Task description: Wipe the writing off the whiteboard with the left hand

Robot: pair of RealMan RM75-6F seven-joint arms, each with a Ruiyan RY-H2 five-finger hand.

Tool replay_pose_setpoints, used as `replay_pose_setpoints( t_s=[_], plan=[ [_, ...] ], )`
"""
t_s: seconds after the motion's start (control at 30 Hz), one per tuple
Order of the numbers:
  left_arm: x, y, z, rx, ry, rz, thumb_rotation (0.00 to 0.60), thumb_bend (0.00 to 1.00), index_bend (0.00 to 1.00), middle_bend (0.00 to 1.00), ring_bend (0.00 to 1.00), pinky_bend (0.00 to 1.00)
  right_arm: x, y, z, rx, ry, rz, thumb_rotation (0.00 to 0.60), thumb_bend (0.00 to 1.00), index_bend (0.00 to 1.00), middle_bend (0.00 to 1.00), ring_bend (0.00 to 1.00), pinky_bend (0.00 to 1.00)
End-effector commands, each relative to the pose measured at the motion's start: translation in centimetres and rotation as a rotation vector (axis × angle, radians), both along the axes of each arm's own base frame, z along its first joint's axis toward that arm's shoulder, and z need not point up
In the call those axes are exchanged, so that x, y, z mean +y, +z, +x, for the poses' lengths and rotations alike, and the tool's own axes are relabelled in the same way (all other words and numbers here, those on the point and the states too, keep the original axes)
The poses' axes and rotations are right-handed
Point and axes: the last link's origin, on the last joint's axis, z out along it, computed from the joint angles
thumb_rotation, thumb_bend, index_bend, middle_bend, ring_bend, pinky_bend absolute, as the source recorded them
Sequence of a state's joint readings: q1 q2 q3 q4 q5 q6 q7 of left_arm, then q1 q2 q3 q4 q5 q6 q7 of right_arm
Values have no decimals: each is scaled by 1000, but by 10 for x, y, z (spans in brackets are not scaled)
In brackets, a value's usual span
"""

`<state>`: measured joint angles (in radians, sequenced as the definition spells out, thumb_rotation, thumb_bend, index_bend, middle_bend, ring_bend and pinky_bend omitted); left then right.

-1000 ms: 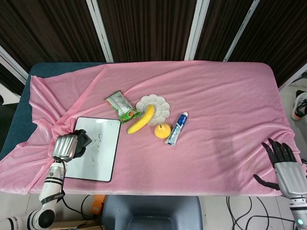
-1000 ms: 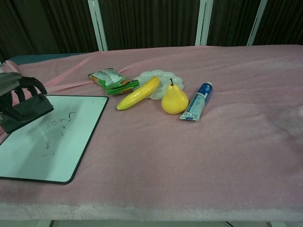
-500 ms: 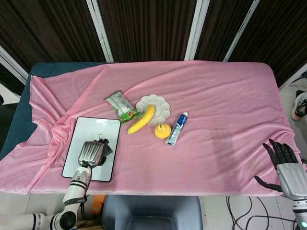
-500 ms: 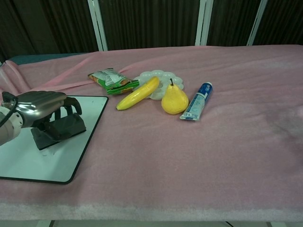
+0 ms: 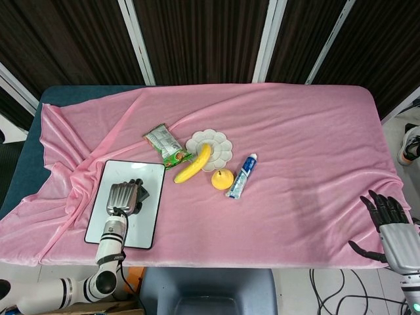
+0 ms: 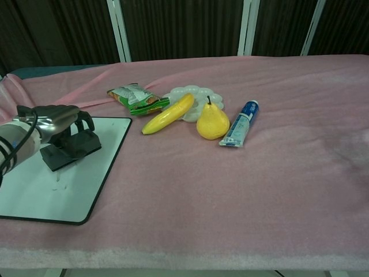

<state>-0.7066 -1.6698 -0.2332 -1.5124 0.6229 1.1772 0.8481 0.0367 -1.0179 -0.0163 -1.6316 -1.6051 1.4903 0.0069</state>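
Whiteboard [image 6: 69,184] lies on the pink cloth; the left hand [image 6: 55,118] grips a dark eraser [image 6: 72,151] pressed on it. Right hand [image 5: 387,220] hangs off the bench edge, fingers spread, empty.

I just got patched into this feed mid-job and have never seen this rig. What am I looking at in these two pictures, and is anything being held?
This is a two-armed robot with human-like hands at a table under a pink cloth. One picture looks down from its head, the other looks forward from its chest. The left hand grips a dark eraser and presses it on the whiteboard, where only faint marks show. The right hand holds nothing, fingers spread at the table's near right edge. Also on the cloth: a snack packet, a banana lying partly on a white plate, a pear and a toothpaste tube.
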Motion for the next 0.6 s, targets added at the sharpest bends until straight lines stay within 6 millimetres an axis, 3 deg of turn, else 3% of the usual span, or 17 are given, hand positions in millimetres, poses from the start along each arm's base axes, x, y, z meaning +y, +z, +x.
replay_pose_setpoints(
  t_s=[0.03,0.6],
  plan=[
    [8,-1,-2,-2,22,8,600,775,613,649,708,953,0,1,0,-4,-1,-4,600,337,0,0,0,4],
    [46,-3,-12,0,112,87,600,773,613,649,708,953,1,4,-2,-4,-6,-16,600,338,0,0,0,4]
  ],
)
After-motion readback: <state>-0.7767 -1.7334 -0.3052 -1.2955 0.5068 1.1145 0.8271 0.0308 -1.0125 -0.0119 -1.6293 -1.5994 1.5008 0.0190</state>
